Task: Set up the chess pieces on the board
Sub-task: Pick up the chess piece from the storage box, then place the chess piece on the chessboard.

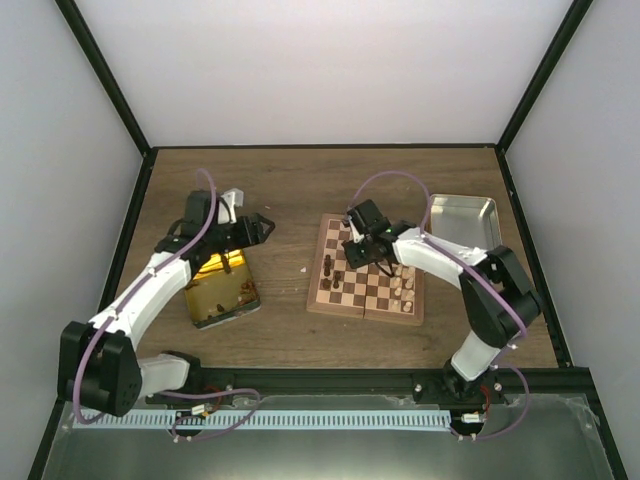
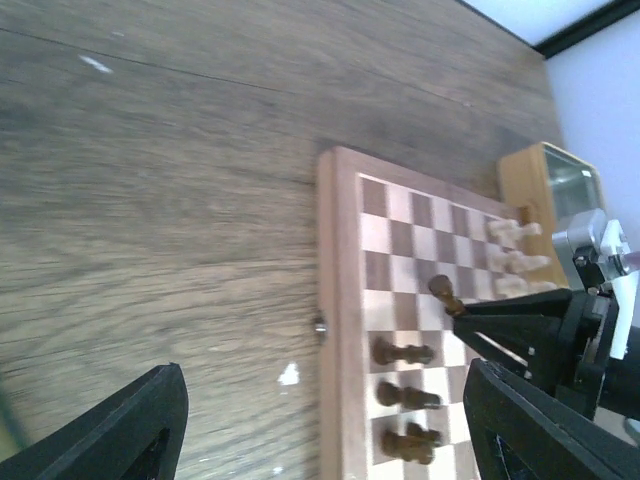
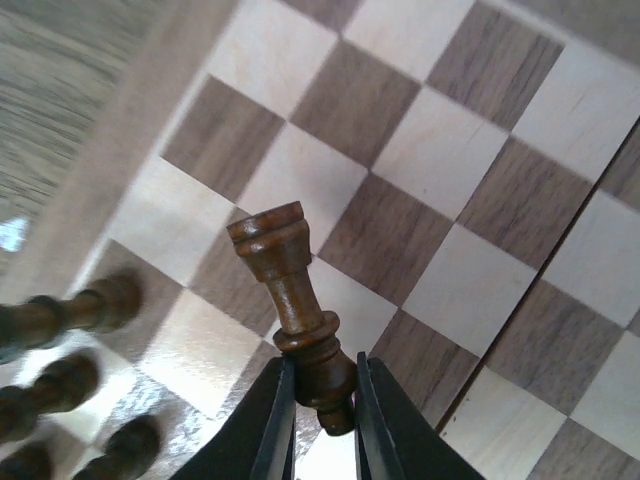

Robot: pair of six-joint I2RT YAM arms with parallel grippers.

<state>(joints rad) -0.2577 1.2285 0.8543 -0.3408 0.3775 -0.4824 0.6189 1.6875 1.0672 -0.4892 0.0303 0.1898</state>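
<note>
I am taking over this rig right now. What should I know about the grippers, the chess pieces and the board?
Right gripper: shut on a dark piece, gripped by its head and tilted above the board.
Left gripper: open, holding nothing, over the table beside the gold tin.
Done: a few dark pieces stand along one board edge, some cream pieces along the opposite edge.
Left: set down the held piece, then complete both sides; only the dark side looks far from full.
</note>
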